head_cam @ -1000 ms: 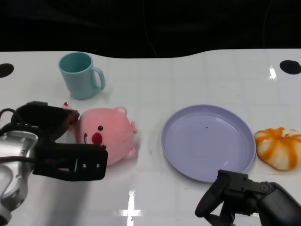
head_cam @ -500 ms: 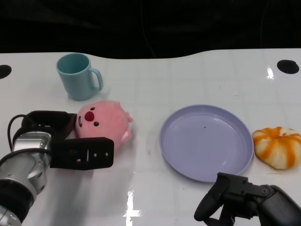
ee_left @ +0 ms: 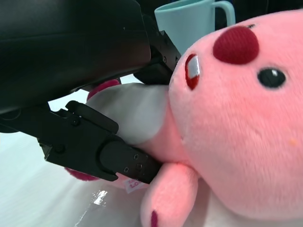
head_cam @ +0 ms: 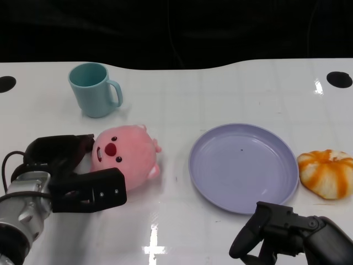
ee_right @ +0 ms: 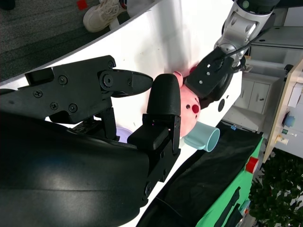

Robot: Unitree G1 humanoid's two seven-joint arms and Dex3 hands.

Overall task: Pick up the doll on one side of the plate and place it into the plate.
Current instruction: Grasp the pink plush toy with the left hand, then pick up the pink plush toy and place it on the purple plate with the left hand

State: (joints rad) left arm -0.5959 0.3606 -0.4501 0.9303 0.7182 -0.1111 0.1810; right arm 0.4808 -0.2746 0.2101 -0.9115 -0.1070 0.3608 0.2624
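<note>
Left robot hand [head_cam: 69, 176] is closing on the round pink plush doll with a red nose and black eyes [head_cam: 124, 156], its black fingers [head_cam: 91, 189] lying along the near side of the doll while another part of the robot hand is pressing at the doll's far-left side; in the left wrist view the black fingers [ee_left: 102, 153] are lying against the doll's pale belly and pink body [ee_left: 236, 118], touching it; the doll is sitting on the glossy white bench [head_cam: 220, 94], to the left of the round lavender plastic plate [head_cam: 244, 167] and apart from it, face turned up toward the camera; the plate is lying flat with only a tiny dark speck on its surface; the teal ceramic mug with a side handle [head_cam: 94, 88] is standing upright beyond the doll, well apart from the plate; the orange-and-white striped pumpkin-shaped soft toy [head_cam: 326, 173] is resting just beside the plate's right rim; the right robot hand [head_cam: 276, 234] is hanging low at the near edge of the bench, in front of the plate, its black fingers curled inward and holding nothing; the right wrist view is showing those fingers [ee_right: 163, 111] drawn together, with the doll [ee_right: 187, 111] and the mug [ee_right: 204, 137] visible past them, and the left robot hand [ee_right: 213, 75] on the doll.
</note>
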